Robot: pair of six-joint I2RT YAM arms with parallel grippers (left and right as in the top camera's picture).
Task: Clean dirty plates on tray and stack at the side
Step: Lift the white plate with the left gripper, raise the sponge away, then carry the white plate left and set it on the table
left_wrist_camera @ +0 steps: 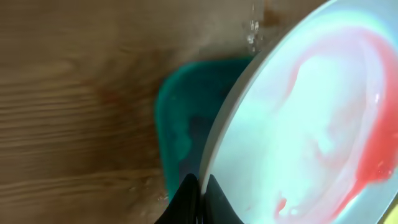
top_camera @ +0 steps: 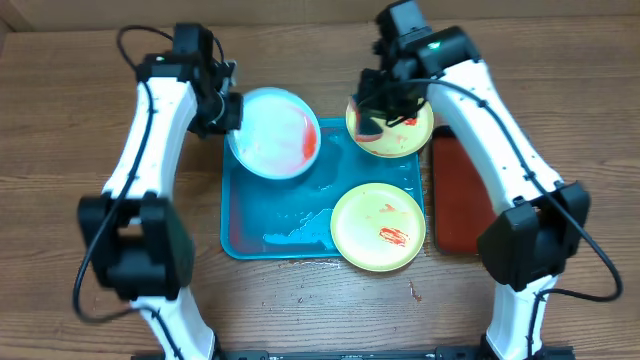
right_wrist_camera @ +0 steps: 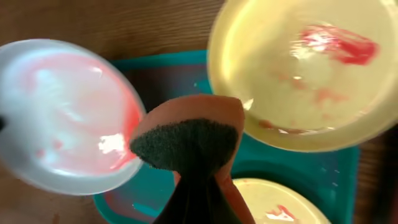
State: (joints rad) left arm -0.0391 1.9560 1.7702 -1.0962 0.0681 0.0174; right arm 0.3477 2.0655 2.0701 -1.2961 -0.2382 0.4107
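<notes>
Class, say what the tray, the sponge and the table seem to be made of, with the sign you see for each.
The tray: likely plastic, smooth and glossy; one even turquoise colour, with a wet shine.
The sponge: soft orange foam with a dark, coarse scouring face; its fibrous texture shows.
The table: wood or wood-look laminate, matt; brown grain lines run across it.

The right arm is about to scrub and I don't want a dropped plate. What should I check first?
1. Grip of left pincer on white plate rim: ok.
2. Surface of white plate clean: not ok, red sauce on it.
3. Hold of right pincer on sponge: ok.
4. Contact between sponge and upper yellow plate: none.
5. Seating of third plate on turquoise tray: ok, red smear on it.
</notes>
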